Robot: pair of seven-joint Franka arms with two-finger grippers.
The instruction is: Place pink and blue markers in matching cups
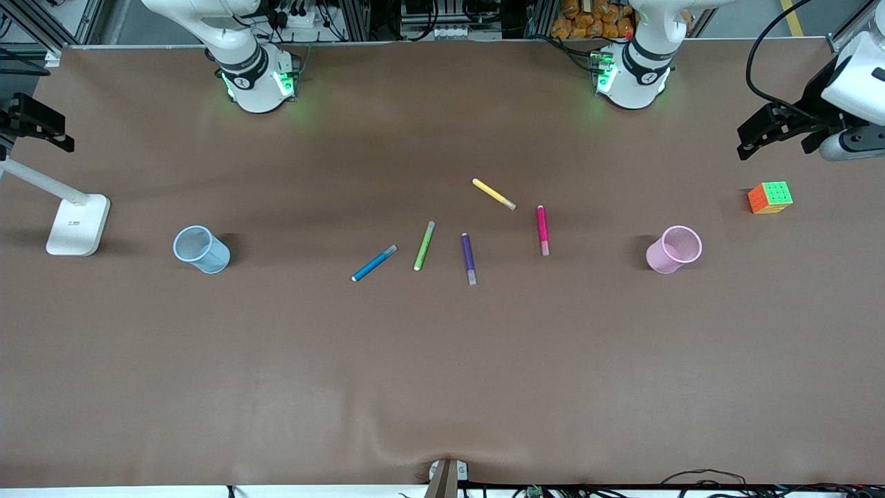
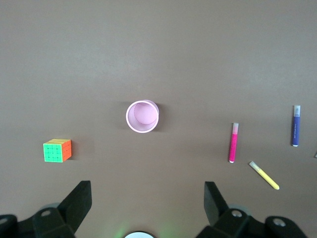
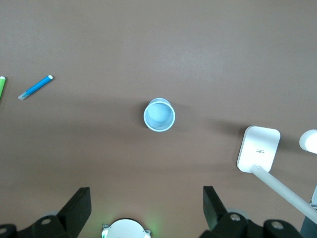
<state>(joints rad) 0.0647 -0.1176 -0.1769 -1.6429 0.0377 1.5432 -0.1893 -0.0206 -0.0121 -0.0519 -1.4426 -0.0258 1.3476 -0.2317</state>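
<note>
Front view first: the tabletop is covered in brown, with five markers scattered around the middle. The blue marker lies slanted at the right arm's end of the bunch, with the green marker just beside it, then the purple marker. The pink marker lies at the left arm's end of the bunch. The yellow marker is the one farthest from the camera. None of them touch each other.

The blue cup stands upright toward the right arm's end of the tabletop, well apart from the markers. A white lamp base sits closer to that edge. The pink cup stands upright toward the left arm's end, with a colour cube close to that edge.

Left wrist view: the left gripper hangs high over the pink cup, fingers spread wide with nothing in them. The cup looks empty. The cube, pink marker, purple marker and yellow marker all show.

Right wrist view: the right gripper is over the blue cup, also spread wide and holding nothing. That cup is empty too. The blue marker lies well apart from it, and the lamp base is near.
</note>
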